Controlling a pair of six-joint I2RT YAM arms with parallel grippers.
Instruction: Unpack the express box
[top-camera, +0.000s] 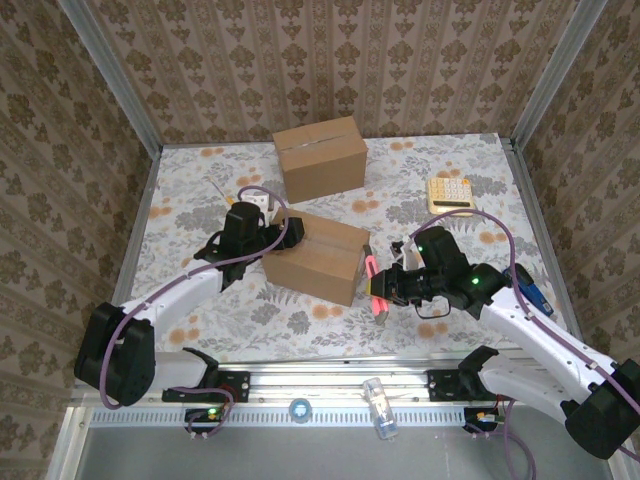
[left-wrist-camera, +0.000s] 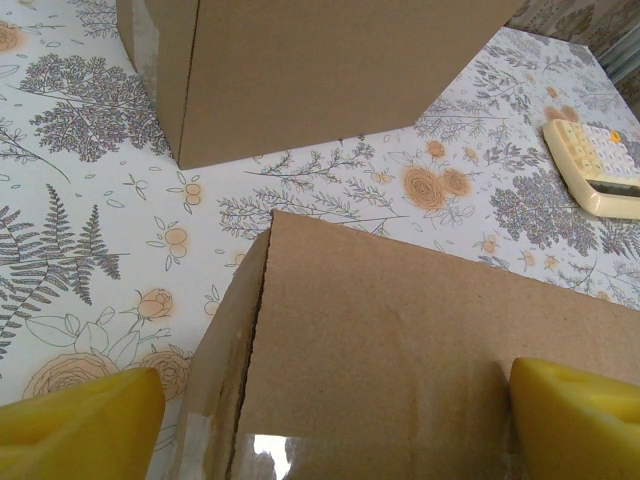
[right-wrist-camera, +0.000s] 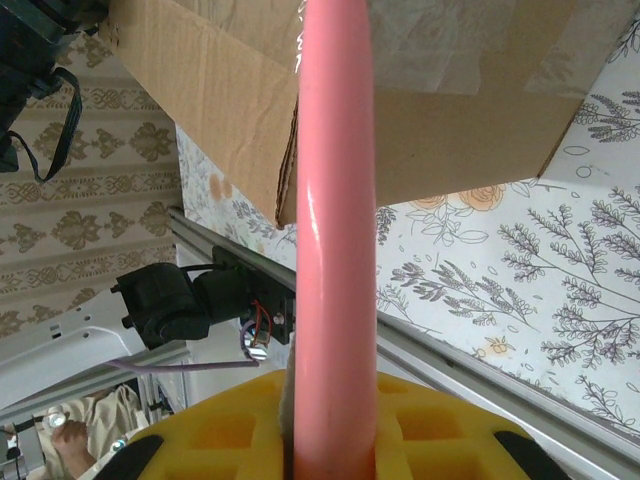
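The express box (top-camera: 320, 262) is a brown cardboard carton lying mid-table, its seams taped with clear tape (left-wrist-camera: 300, 452). At its left end my left gripper (top-camera: 285, 232) stands open. Its yellow fingers (left-wrist-camera: 85, 430) straddle the box's end (left-wrist-camera: 420, 340), one off the left edge and one over the top. My right gripper (top-camera: 388, 288) is shut on a pink rod-like tool (top-camera: 374, 290) at the box's right end. In the right wrist view the tool (right-wrist-camera: 335, 200) points from the yellow jaws toward the taped box end (right-wrist-camera: 230, 90).
A second closed carton (top-camera: 320, 158) stands behind the first, close in the left wrist view (left-wrist-camera: 320, 70). A cream calculator (top-camera: 450, 193) lies at the back right. A thin yellow-handled tool (top-camera: 258, 200) sits by the left arm, a blue item (top-camera: 533, 292) by the right arm.
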